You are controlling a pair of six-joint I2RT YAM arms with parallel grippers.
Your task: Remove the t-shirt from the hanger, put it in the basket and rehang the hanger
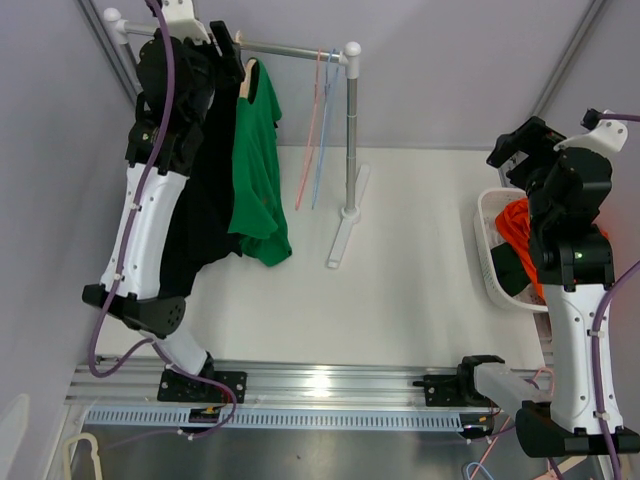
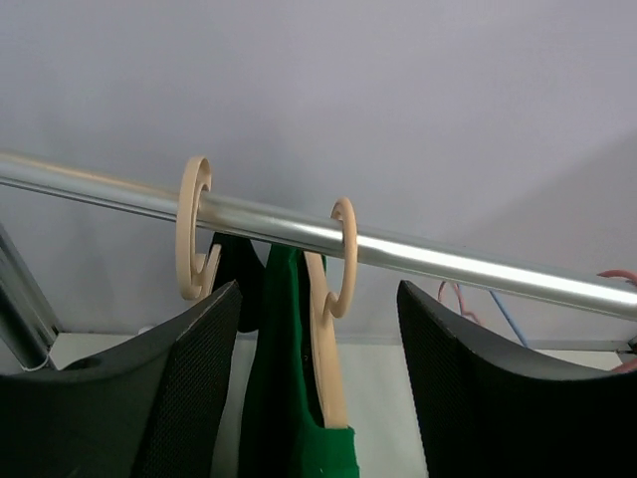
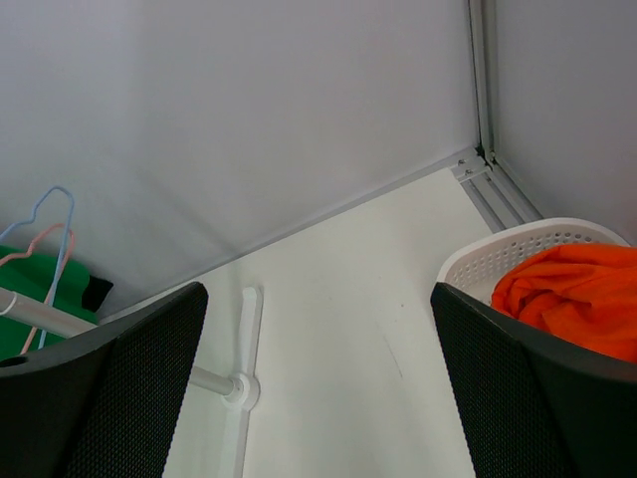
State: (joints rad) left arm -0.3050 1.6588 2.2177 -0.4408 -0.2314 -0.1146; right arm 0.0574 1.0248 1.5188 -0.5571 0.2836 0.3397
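A green t-shirt (image 1: 258, 170) hangs on a wooden hanger (image 2: 328, 339) hooked over the metal rail (image 1: 290, 47) of a clothes rack. In the left wrist view the green t-shirt (image 2: 284, 398) and its hanger sit between my two black fingers. My left gripper (image 2: 318, 299) is open just below the rail, still short of the hanger's neck and not touching it. It is at the rail's left end in the top view (image 1: 228, 48). My right gripper (image 3: 318, 299) is open and empty, raised above the basket at the right (image 1: 520, 150).
A black garment (image 1: 205, 200) hangs on a second wooden hanger (image 2: 194, 239) left of the green one. Pink and blue wire hangers (image 1: 318, 130) hang empty near the rail's right post (image 1: 351, 130). A white basket (image 1: 487, 215) holds orange (image 3: 577, 299) and dark clothes.
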